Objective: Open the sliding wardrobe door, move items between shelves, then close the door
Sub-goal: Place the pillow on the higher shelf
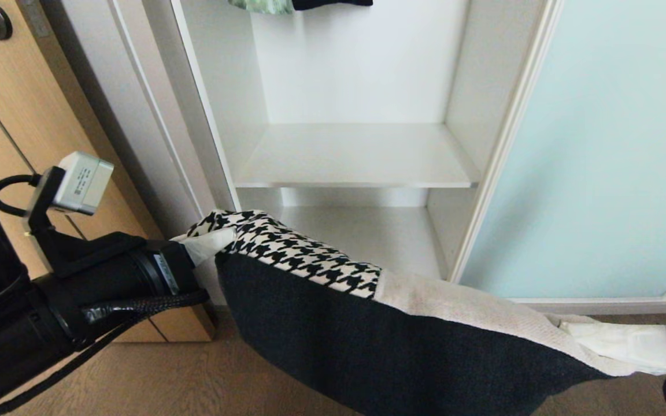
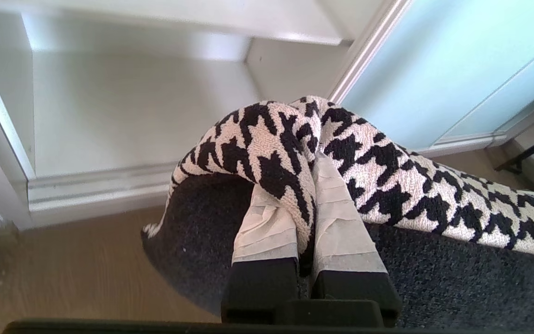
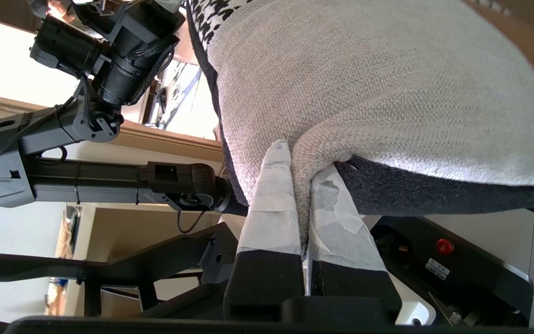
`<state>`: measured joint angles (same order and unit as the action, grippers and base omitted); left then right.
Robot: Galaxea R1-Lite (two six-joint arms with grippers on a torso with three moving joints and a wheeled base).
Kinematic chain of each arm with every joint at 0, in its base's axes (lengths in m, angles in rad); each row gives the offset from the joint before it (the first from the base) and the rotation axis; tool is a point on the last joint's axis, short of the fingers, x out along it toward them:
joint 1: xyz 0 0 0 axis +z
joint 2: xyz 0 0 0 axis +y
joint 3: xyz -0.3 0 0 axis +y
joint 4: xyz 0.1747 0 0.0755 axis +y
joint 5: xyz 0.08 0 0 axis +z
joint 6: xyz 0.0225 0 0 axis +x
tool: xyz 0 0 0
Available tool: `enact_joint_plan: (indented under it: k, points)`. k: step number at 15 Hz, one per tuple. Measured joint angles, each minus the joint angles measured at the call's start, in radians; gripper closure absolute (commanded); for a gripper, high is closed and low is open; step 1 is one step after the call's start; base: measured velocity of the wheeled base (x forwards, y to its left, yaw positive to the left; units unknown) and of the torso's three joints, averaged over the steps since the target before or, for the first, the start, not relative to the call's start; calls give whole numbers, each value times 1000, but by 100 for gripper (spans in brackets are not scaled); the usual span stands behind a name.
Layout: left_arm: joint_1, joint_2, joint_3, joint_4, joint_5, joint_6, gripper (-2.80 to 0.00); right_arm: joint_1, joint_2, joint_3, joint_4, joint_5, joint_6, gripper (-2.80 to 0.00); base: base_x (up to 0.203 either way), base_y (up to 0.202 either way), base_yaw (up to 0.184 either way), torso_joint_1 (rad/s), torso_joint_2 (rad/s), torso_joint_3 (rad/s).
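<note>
Cushion: the cushion (image 1: 367, 323) hangs in the air in front of the open wardrobe, stretched between the two grippers, clear of the floor and touching neither shelf.
Cushion surfaces: houndstooth part toward the robot's left, plain grey-beige part toward its right, dark black side facing the head camera and sagging low between the two grips.
Left gripper: the left gripper (image 2: 304, 204) is closed tight on the houndstooth corner; in the left wrist view its two tape-wrapped fingers (image 2: 267, 227) pinch a fold of the patterned cloth, with only that fold between them.
Right gripper: the right gripper (image 3: 295, 195) is likewise clamped on the cushion's grey-beige end; in the right wrist view the taped fingers (image 3: 271, 213) bite into the fabric edge where the pale weave meets the dark side.
Right gripper in head view: its taped tips (image 1: 628, 344) show at the lower right edge, holding the pale corner.
Sliding wardrobe door: the sliding wardrobe door (image 1: 599, 162) stands slid to the right, leaving the compartment open.
Upper shelf: the upper shelf (image 1: 356, 156) is a bare white board.
Lower shelf: the lower shelf (image 1: 367, 231) lies just behind the cushion's houndstooth end.
Garments: a green floral garment (image 1: 261, 6) and a black garment (image 1: 333, 3) hang at the top of the compartment.
Wood door: a tan wood door (image 1: 15, 104) stands to the left of the wardrobe.
</note>
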<state>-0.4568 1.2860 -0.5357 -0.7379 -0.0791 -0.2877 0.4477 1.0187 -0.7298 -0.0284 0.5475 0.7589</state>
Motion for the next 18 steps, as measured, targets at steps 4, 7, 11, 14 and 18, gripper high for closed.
enact_joint_plan:
  k: [4,7,11,14,18]
  points:
    - [-1,0,0,1,-2,0,0,0,0,1,0,0,-1,0,0,0,0,-1,2,203]
    - [0,1,2,1,-2,0,0,0,0,1,0,-1,-1,0,0,0,0,3,2,197]
    - [0,1,3,2,-3,-1,0,0,2,3,2,0,1,0,0,0,0,-1,3,202]
    - [0,1,4,2,-4,-1,0,0,3,3,0,0,1,0,0,0,0,-1,4,201]
    - [0,5,10,1,-2,-2,0,0,7,1,1,-2,2,0,0,0,0,1,1,186]
